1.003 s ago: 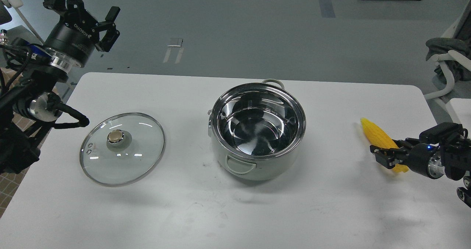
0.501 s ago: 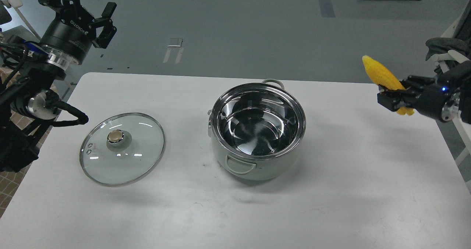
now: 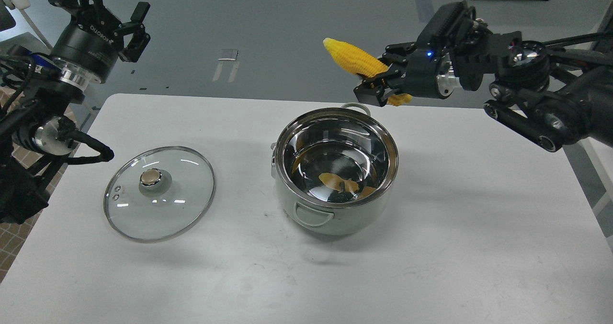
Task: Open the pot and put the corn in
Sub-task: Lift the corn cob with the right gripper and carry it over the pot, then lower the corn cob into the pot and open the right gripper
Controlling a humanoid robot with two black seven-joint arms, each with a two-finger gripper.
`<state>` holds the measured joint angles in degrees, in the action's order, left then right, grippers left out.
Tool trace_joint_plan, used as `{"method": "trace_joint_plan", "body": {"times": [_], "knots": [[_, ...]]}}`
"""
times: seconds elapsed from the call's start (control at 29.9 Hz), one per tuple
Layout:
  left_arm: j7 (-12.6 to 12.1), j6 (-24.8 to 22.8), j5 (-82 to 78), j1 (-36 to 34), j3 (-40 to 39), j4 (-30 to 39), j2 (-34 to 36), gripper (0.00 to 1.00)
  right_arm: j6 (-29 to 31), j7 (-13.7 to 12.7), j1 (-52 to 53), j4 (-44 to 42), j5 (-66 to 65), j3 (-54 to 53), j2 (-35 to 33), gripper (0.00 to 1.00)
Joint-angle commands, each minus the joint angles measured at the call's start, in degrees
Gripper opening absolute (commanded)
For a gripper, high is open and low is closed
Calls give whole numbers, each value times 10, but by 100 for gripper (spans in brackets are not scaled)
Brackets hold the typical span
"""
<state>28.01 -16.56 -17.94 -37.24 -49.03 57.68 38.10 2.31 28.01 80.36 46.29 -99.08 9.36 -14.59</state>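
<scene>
Gripping corn (image 3: 353, 57) in right gripper (image 3: 378, 85) above open pot (image 3: 335, 171). Left gripper (image 3: 117, 20) spread wide, raised beyond lid (image 3: 159, 192).

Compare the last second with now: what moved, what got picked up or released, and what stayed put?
The right end effector, shut on the corn, lifted it off the table's right side and carried it up and left, now above the pot's far rim. The left end effector edged slightly upward, open and empty. Nothing was released. Pot, glass lid and table are unchanged.
</scene>
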Motion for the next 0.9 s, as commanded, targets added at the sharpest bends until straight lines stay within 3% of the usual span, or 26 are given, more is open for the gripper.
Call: {"method": "trace_joint_plan", "body": {"times": [0.0,0.3,0.57,0.7,0.77,0.87], "knots": [[0,-1,0,1,1,0,2,97,3,0,6,6,-1,46,26,0],[0,-1,1,1,2,0,1,97,16,0,5,25,0,99,32,1],[0,-1,0,1,3,2,1,97,30,0,0,24,15,124,56,7],[0,-1,0,1,3,1,1,97,31,0,-1,24,32,125,64,18],[0,-1,1,1,3,2,1,97,31,0,-3,24,35,125,68,39],[0,-1,1,1,2,2,2,97,33,0,-4,22,39,131,70,49]]}}
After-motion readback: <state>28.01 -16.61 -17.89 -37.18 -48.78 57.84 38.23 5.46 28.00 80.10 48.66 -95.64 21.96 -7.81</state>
